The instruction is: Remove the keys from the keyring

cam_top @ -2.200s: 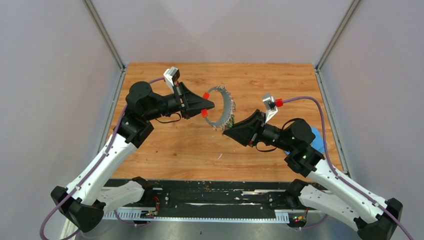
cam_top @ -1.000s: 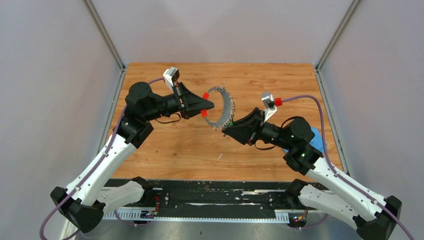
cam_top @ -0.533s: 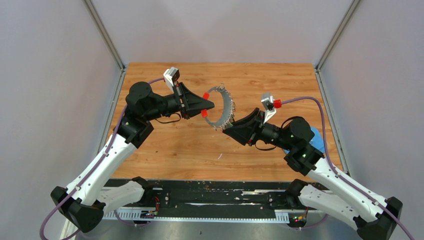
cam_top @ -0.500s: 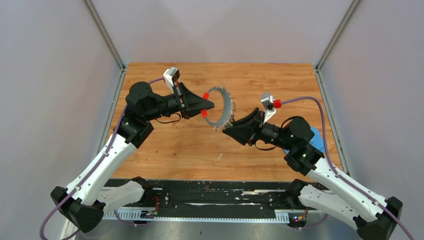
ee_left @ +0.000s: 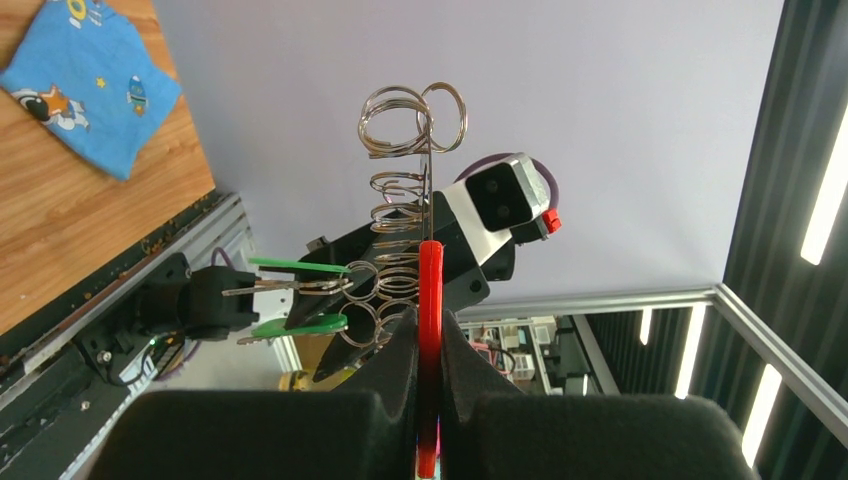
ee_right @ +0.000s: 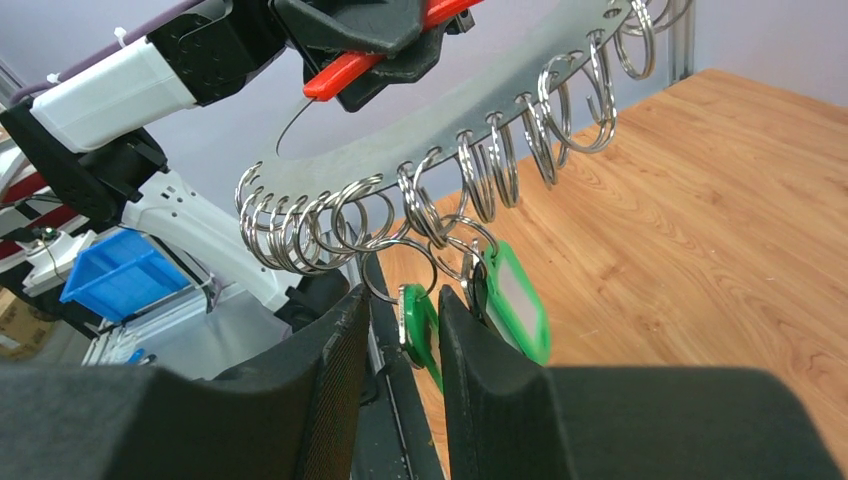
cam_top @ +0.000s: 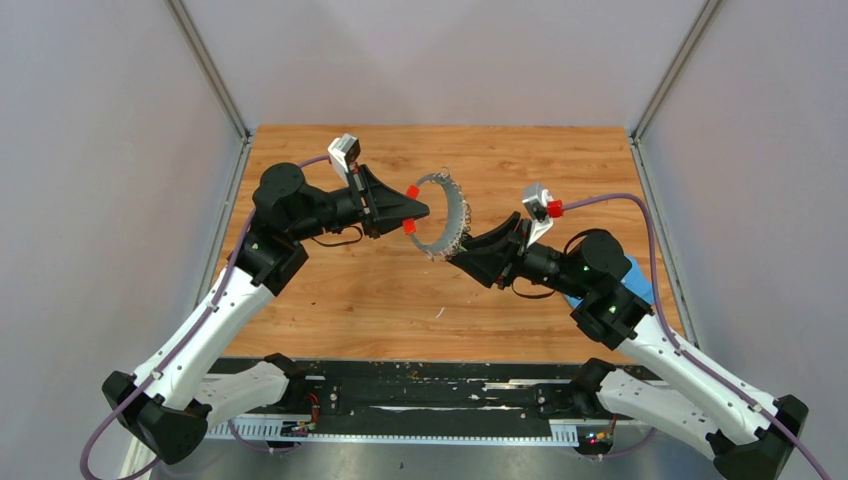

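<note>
Right wrist: key (ee_right: 417, 323) within right tool (ee_right: 402, 300)

Top view looks down from high behind the rig over the whole surface (cam_top: 350, 300), while the left wrist view looks close along its jaws toward the right arm (ee_left: 470, 265), the right wrist view toward the left arm (ee_right: 120, 80), and all three share the keyring (cam_top: 460, 212).
</note>
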You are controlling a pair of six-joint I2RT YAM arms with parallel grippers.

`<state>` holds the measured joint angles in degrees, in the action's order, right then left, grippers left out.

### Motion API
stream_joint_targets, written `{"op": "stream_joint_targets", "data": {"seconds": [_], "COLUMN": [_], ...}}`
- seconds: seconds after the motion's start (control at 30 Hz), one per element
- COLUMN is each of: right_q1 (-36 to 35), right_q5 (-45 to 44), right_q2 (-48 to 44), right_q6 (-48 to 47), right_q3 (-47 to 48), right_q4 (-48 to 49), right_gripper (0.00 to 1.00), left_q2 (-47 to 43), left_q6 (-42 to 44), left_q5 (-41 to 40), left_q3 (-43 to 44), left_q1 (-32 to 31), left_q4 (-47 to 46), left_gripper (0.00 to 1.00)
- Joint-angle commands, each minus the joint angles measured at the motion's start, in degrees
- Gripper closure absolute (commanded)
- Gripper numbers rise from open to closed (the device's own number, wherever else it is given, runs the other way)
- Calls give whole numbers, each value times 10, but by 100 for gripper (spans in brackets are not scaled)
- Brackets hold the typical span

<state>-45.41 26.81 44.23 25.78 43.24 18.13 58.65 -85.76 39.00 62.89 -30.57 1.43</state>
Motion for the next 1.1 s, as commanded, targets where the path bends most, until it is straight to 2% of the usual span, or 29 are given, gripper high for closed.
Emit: {"op": "stream_joint_targets", "data": {"seconds": [0.0, 0.23, 0.33, 0.47, 0.73, 1.07], "right_q1": [-9, -12, -14, -16, -15, -16], "right_q5": [4, 28, 33, 35, 45, 49], "right_q2": [-4, -18, -28, -53, -93, -113], "right_q6": [-30, -34, -29, -25, -45, -51], "right_q3": [21, -1, -8, -14, -4, 23], "right_q4": [-13, -15, -23, -43, -149, -241], "right_gripper": [67, 81, 98, 99, 99, 99], "left_q2": [3, 10, 16, 29, 58, 31], "left_q6": [-7, -2, 5, 34, 132, 269], "left_q5": [27, 30, 34, 56, 117, 112], "left_q3": [4, 7, 7, 13, 35, 49], "left_q1": [-2, -2, -2, -2, -4, -37], "left_q4": [2, 1, 0, 1, 2, 14], "left_gripper": [100, 100, 100, 100, 100, 100]}}
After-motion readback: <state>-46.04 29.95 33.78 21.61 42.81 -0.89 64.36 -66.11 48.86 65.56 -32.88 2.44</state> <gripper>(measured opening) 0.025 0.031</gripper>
